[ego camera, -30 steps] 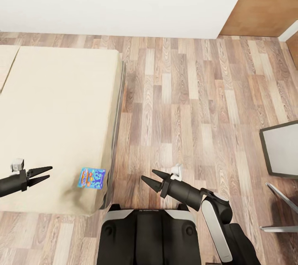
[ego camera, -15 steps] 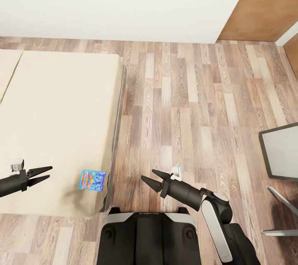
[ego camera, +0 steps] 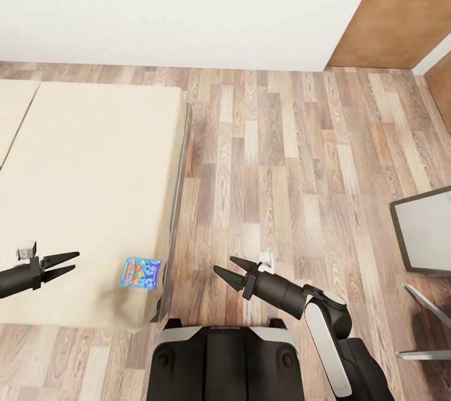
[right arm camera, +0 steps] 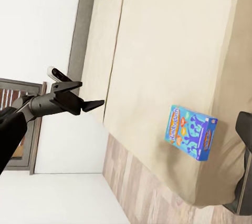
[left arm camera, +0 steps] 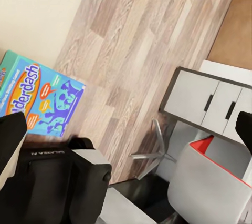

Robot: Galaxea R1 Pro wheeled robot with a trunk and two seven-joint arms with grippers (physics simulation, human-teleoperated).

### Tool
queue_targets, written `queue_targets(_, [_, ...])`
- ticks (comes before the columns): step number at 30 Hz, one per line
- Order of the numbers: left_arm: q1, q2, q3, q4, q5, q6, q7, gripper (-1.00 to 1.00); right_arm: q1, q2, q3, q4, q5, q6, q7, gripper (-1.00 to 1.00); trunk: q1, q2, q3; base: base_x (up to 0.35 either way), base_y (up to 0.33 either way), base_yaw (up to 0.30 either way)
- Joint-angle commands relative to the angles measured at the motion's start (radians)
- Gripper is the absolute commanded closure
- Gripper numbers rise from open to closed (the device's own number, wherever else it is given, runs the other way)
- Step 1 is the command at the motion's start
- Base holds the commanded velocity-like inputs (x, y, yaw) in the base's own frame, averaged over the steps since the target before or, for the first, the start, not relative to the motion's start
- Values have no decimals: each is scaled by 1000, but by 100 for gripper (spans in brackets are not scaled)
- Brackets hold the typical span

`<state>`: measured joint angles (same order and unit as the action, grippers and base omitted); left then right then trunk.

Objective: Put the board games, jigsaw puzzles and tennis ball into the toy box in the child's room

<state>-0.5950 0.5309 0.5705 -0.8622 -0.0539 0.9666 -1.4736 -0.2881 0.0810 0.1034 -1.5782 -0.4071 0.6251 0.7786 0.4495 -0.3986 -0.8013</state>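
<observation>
On the bed [ego camera: 88,156], a blue board game [ego camera: 141,272] lies near its edge.

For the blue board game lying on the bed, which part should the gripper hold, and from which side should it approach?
The blue board game lies flat near the bed corner, close to the floor-side edge. Probably best: the open left gripper comes from above and pinches across its short width. The box is thin, so a sideways approach would likely only push it.

We are in a bedroom at home: a wide beige bed [ego camera: 88,200], wood-plank floor [ego camera: 282,169], white wall [ego camera: 188,6] and a white drawer unit [left arm camera: 210,103].
</observation>
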Motion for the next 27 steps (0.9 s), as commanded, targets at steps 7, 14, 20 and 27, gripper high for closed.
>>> queue_targets(7, [-1,0,1,0,-6,10,-7,-100,0,0,-1,-1,-6,7,0,-100,0,-1,11,-31,0,0])
queue_targets(14, [-1,0,0,-1,-6,10,-7,-100,0,0,-1,-1,-6,7,-2,-100,0,-1,22,-5,0,5])
queue_targets(20, [-1,0,0,-1,-6,10,-7,-100,0,0,-1,-1,-6,7,-2,-100,0,-1,32,-1,0,45])
queue_targets(27, [-1,0,0,0,-6,10,-7,-100,0,0,-1,-1,-6,7,-2,-100,0,-1,43,0,0,45])
